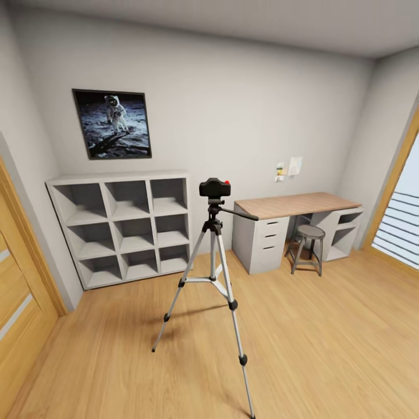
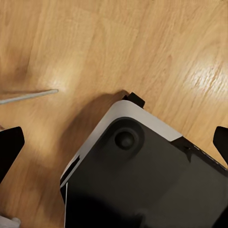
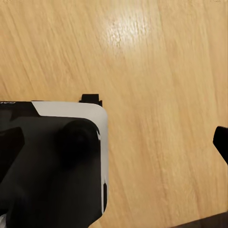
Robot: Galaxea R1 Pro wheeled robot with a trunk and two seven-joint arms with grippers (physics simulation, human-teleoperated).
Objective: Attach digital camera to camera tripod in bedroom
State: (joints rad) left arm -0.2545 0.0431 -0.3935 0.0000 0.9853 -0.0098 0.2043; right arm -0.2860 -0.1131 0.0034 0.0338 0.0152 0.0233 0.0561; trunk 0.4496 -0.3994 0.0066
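- Judging from the head view, the digital camera (image 1: pixel 215 187) already sits on top of the camera tripod (image 1: pixel 213 279), so I'd treat the attach step as basically done and just check it.
- What I'd do well here: keep both arms tucked, don't roll the base any closer, and eyeball that the camera sits level on the tripod head before calling it.
- The left gripper (image 2: pixel 114 142) looks open to me: fingertips wide apart at the frame edges, nothing between them, just the robot's own base and wood floor (image 2: pixel 156 42) below.
- The right gripper I honestly can't tell. One fingertip (image 3: pixel 221 141) shows, the other side is too murky.
- Camera is small, black, boxy, with a red button at its 1 o'clock corner.
- Tripod stands dead ahead at 12 o'clock, mid-floor, silver legs splayed, pan handle poking toward 3 o'clock at the desk (image 1: pixel 297 205).
- White cube shelf (image 1: pixel 125 224) sits at about 10 o'clock behind it, stool (image 1: pixel 308 247) at 2 o'clock.
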